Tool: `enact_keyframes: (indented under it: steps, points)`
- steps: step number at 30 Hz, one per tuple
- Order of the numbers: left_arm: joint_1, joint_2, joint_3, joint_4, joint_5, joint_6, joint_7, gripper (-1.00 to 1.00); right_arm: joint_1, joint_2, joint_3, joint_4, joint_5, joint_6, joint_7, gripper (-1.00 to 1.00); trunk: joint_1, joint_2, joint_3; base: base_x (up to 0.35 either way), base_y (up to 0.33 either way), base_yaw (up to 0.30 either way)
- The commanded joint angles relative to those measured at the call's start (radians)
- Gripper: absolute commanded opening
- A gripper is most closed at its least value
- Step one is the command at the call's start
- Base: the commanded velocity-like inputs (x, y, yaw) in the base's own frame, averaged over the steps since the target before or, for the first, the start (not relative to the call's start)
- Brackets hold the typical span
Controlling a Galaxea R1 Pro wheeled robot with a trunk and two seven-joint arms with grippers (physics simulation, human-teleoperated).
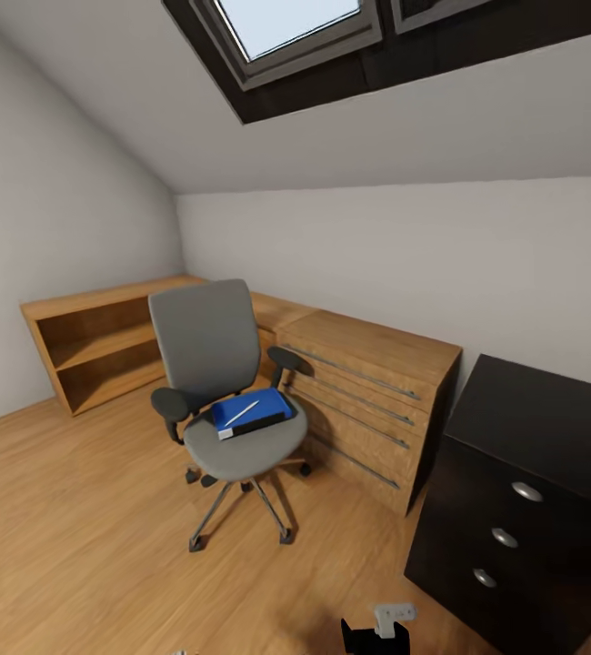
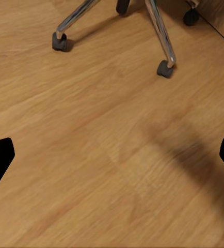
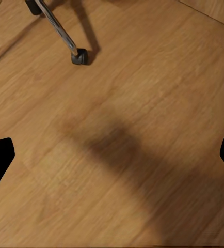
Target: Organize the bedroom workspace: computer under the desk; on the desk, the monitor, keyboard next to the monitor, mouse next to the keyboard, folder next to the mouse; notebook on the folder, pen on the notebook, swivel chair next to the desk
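Facing the swivel chair (image 1: 227, 391), both end effectors (image 2: 112, 165) (image 3: 112, 165) hang spread wide above the floor; the blue folder (image 1: 252, 413) lies on the seat's middle, best approached squarely and lifted level, its pen-like stick aboard.

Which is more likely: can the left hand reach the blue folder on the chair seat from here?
Probably not yet. The left hand hangs open over bare floor short of the swivel chair; the folder lies unobstructed on the seat.

Soft daylight is coming from the skylight (image 1: 286, 23), lighting the room evenly. Blurred shadows are lying on the floor (image 3: 117, 144), and straight lines are bending near the head view's edges.
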Motion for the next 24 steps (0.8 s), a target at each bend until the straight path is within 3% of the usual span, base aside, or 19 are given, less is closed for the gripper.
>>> enact_keyframes:
  steps: [1, 9, 17, 24]
  points:
    - [0.000, -0.001, 0.005, 0.002, 0.008, -0.004, -0.010, 1.00, -0.001, 0.000, -0.009, 0.002, 0.010, -0.004, 0.001, 1.00, 0.000, 0.000, -0.002, 0.000, 0.000, -0.203]
    - [0.000, -0.001, 0.006, 0.008, 0.008, -0.015, -0.010, 1.00, -0.001, 0.000, -0.009, 0.002, 0.010, -0.004, 0.001, 1.00, 0.000, 0.000, -0.008, -0.037, 0.015, -0.125]
    - [0.000, -0.001, 0.006, 0.009, 0.008, -0.016, -0.010, 1.00, -0.001, 0.002, -0.009, 0.002, 0.011, -0.005, 0.001, 1.00, 0.000, 0.000, -0.008, -0.203, 0.135, -0.043]
    - [0.000, -0.001, 0.005, 0.009, 0.007, -0.016, -0.010, 1.00, -0.001, 0.007, -0.009, 0.002, 0.012, -0.005, 0.001, 1.00, 0.000, 0.000, -0.003, -0.092, 0.071, -0.163]
